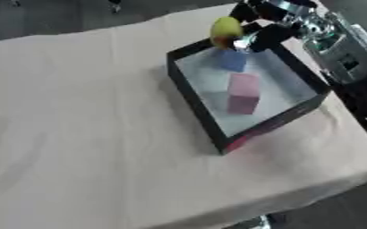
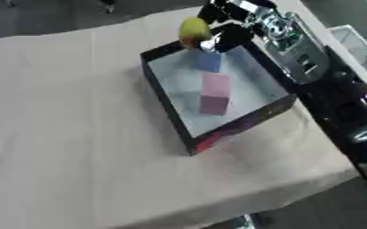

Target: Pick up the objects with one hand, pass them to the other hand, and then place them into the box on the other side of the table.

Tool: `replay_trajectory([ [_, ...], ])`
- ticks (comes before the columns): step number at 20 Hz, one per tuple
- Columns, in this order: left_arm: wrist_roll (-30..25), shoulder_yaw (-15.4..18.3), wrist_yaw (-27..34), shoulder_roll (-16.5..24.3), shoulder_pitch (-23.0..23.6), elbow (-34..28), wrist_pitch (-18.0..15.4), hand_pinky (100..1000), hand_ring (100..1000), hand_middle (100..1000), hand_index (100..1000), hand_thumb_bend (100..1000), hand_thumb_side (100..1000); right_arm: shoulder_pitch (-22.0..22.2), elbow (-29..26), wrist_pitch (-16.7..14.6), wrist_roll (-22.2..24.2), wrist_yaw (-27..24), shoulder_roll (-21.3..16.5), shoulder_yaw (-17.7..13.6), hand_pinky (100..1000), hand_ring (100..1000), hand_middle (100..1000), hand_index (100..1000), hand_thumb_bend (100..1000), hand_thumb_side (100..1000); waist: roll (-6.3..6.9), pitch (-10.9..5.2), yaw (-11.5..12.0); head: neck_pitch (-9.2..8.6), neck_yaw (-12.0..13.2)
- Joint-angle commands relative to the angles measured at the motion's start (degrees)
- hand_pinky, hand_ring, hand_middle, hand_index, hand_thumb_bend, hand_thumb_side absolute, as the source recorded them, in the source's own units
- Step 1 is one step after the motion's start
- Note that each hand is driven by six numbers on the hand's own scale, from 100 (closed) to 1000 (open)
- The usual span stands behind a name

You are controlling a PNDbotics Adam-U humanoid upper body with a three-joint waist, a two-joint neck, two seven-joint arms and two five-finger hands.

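The black box (image 1: 194,105) holds pink and blue blocks; the right robot hand (image 1: 253,27) grasps a yellow-green fruit (image 1: 226,29).

Soft even light, whole pic blurry, faint shadows in box (image 1: 188,94).

One black box (image 1: 193,99) sits on one table (image 1: 85,134), holding two blocks, one pink (image 1: 243,93) and one blue (image 1: 233,60), while one yellow-green fruit (image 1: 226,29) sits in one hand (image 1: 266,27).
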Motion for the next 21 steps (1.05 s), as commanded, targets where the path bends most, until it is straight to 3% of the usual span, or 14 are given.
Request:
replay_trajectory([
  [1,0.4,1.0,0.3,1.7,-0.4,-0.9,0.0,920,805,756,857,457,566,-0.5,-0.5,-1.0,0.6,0.8,-2.2,-1.2,881,806,681,696,393,100,0.01,-1.31,0.1,-0.71,0.2],
  [3,0.4,1.0,0.3,1.7,-0.4,-0.9,0.0,920,805,756,857,457,566,-0.5,-0.5,-1.1,0.7,0.9,-2.2,-1.3,881,806,681,696,393,100,0.01,-1.31,0.1,-0.71,0.2],
  [4,0.4,1.1,0.3,1.7,-0.4,-0.9,0.0,921,805,756,857,454,566,-0.5,-0.4,-1.2,0.6,0.9,-2.3,-1.3,939,940,879,902,492,189,0.01,-1.31,0.1,-0.7,0.3],
  [10,1.1,1.6,0.6,1.4,0.0,-1.2,0.0,923,805,755,856,451,567,1.1,-1.0,-2.0,-2.1,2.1,-2.4,-3.0,940,942,883,902,500,204,0.13,-1.37,-0.1,-0.44,1.0],
  [11,1.4,1.9,0.7,1.3,0.2,-1.3,0.0,923,804,755,856,447,569,1.2,-1.4,-1.7,-3.0,1.3,-2.0,-3.6,940,943,887,902,299,280,0.2,-1.41,-0.2,-0.33,1.8],
  [12,1.7,2.1,0.8,1.2,0.4,-1.5,0.0,923,804,754,856,444,570,1.3,-1.9,-1.4,-4.0,0.4,-1.5,-4.4,941,945,892,906,165,335,0.26,-1.43,-0.2,-0.16,2.9],
  [13,2.0,2.4,0.9,1.1,0.6,-1.6,0.0,924,804,754,855,440,574,1.5,-2.6,-1.1,-5.0,-0.7,-1.1,-5.0,942,947,901,911,100,387,0.31,-1.43,-0.2,0.07,4.2],
  [15,2.8,3.0,1.3,0.8,1.1,-1.8,0.0,924,802,753,855,430,585,2.1,-4.0,-0.9,-7.2,-2.8,-0.2,-6.4,943,949,917,921,100,415,0.37,-1.42,-0.1,0.47,6.7],
  [17,3.7,3.6,1.7,0.4,1.6,-1.9,0.1,925,801,751,855,418,596,2.8,-5.4,-1.3,-9.3,-4.9,0.8,-7.7,944,949,921,926,100,403,0.34,-1.45,-0.1,0.61,8.5],
  [19,4.7,4.4,2.5,-0.2,2.3,-2.1,-0.1,924,796,748,856,391,621,3.4,-6.8,-2.4,-11.3,-6.9,1.9,-9.4,940,942,931,935,100,282,0.26,-1.51,-0.1,0.71,9.9],
  [21,6.1,5.3,3.9,-0.8,3.0,-2.3,-0.6,926,794,750,857,375,641,4.1,-8.1,-3.9,-13.2,-8.8,2.8,-10.9,936,937,932,933,207,151,0.12,-1.58,0.1,0.76,10.8],
])
